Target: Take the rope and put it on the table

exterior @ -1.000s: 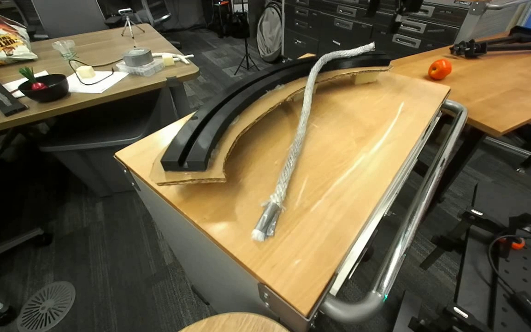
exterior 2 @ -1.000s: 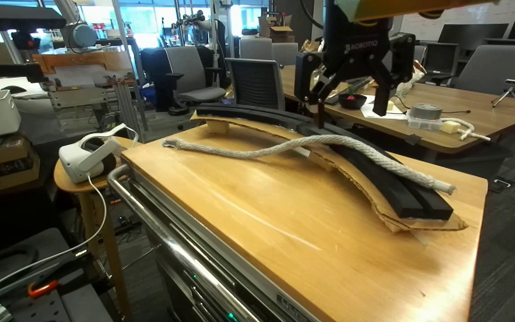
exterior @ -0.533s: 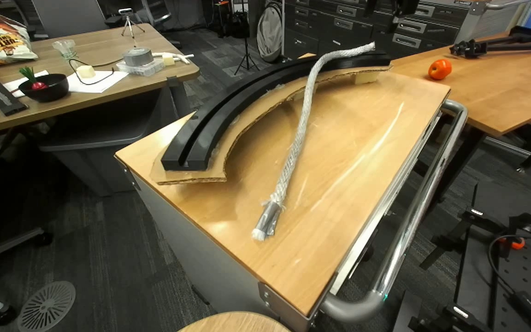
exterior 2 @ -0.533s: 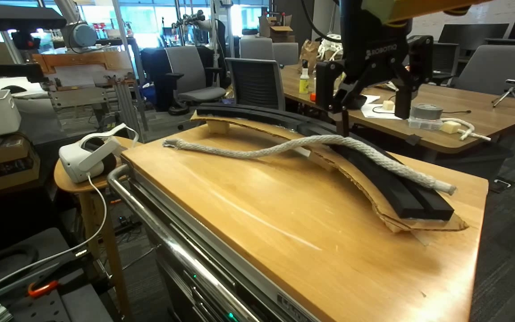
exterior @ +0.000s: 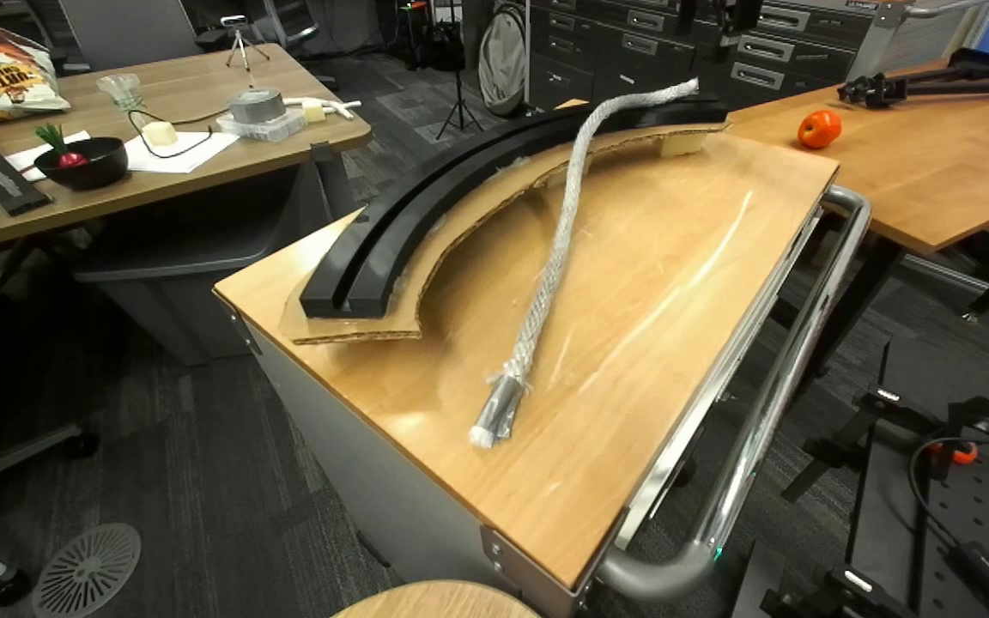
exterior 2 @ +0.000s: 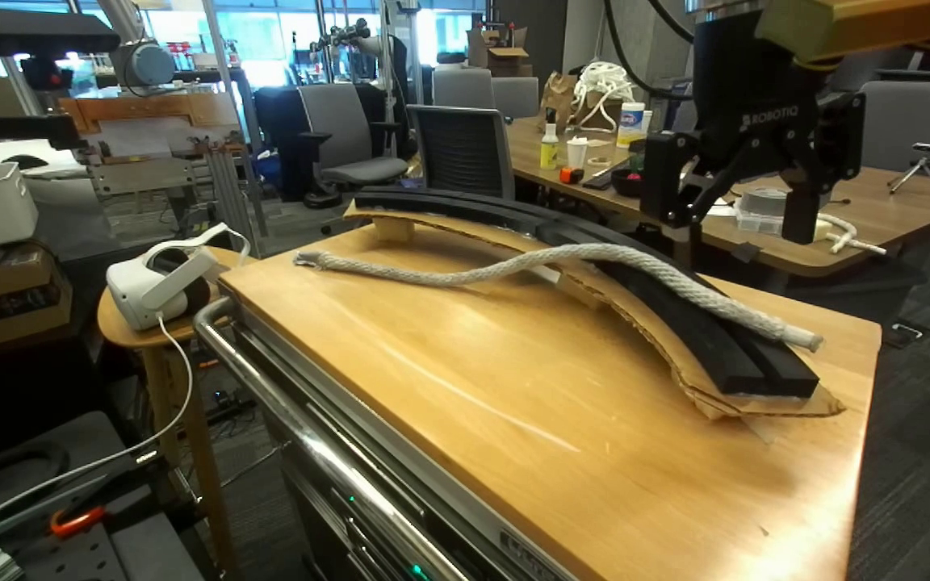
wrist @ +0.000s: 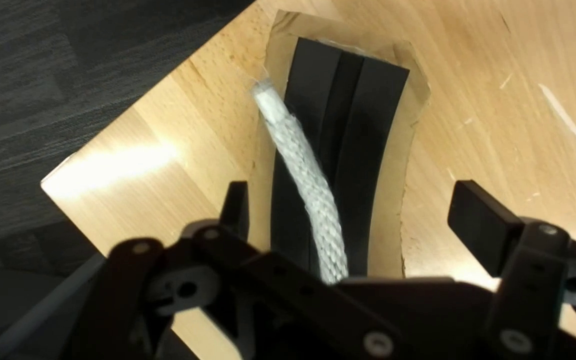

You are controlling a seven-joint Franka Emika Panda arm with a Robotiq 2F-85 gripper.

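In an exterior view, a broad stretch of wood on the surface (exterior: 632,386) runs from the rope (exterior: 559,249) to the long edge beside the metal rail (exterior: 771,412). The rope's silver-taped end lies on the wood, near a short edge; the other end crosses the black curved track (exterior: 460,193), and its tip reaches past the track's outer side, near the surface's edge. In the wrist view, the gripper (wrist: 358,215) shows its jaws released and wide apart, rope and track visible between them; how far above they hang, I cannot tell. The gripper's body hides the rope's lower stretch there, and in an exterior view only its dark underside shows, cut off at the top. Cardboard (wrist: 388,245) on pale blocks (exterior: 679,146) lies under the track, which stands beneath the rope. Well apart from the surface are a chip bag (exterior: 18,86), a black bowl (exterior: 82,167) and a grey tape roll (exterior: 256,107); a white headset (exterior 2: 136,294) sits near one corner.
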